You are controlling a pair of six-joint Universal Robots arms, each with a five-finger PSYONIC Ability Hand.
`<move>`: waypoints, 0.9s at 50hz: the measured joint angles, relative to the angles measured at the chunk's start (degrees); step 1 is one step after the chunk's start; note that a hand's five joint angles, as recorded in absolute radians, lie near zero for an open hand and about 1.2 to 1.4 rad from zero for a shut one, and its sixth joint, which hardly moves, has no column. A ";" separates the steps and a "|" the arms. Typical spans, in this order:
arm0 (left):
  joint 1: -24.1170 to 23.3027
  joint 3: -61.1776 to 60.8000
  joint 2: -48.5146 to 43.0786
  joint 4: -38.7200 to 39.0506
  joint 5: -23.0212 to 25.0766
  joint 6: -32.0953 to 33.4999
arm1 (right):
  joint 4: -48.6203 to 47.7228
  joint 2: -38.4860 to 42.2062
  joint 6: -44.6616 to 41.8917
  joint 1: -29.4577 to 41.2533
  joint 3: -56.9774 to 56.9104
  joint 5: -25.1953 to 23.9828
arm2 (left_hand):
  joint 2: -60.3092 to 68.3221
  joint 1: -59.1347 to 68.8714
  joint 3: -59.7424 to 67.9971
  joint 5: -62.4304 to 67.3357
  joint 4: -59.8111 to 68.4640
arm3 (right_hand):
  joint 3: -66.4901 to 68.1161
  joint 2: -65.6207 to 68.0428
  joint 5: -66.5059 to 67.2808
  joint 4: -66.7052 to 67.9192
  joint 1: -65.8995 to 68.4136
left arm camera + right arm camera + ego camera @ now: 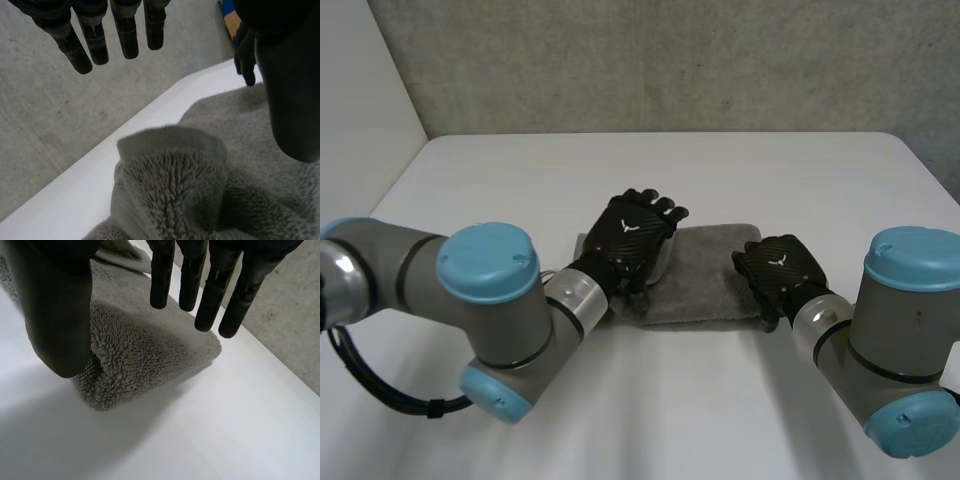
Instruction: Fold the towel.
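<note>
The white table [720,170] bears a grey, shaggy towel [710,280] near its middle, folded into a thick strip between the two arms. The left hand [632,235] hovers over its left end, where a fold [172,170] stands up, fingers straight and spread. The right hand [778,268] is at the right end, fingers straight, thumb apart, holding nothing.

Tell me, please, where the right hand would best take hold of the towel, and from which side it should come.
Probably the thick, rounded end of the towel lying under the right hand. The cloth looks doubled there and stands off the table, so the thumb could slip in from the bare-table side while the fingers come down from above.
</note>
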 measured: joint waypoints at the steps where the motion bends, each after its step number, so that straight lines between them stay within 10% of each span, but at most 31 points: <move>1: 0.05 1.10 -1.11 -0.05 -0.10 0.01 | -0.30 0.04 0.02 -0.01 0.04 -0.24 | 0.00 0.00 0.00 0.17 0.00 | 0.57 0.47 0.46 0.49 0.62; 28: 5.29 5.44 -7.40 -0.95 -20.42 4.73 | -1.48 4.33 -0.72 -1.34 -1.23 -0.16 | 0.01 0.00 0.03 1.12 0.00 | 40.34 40.48 40.00 40.52 39.74; 45: 1.30 -9.07 5.61 -0.63 -21.18 4.81 | 4.06 1.20 -15.64 -3.87 -4.19 1.93 | 0.00 0.00 -0.02 0.04 0.00 | 48.42 46.71 47.75 48.90 46.04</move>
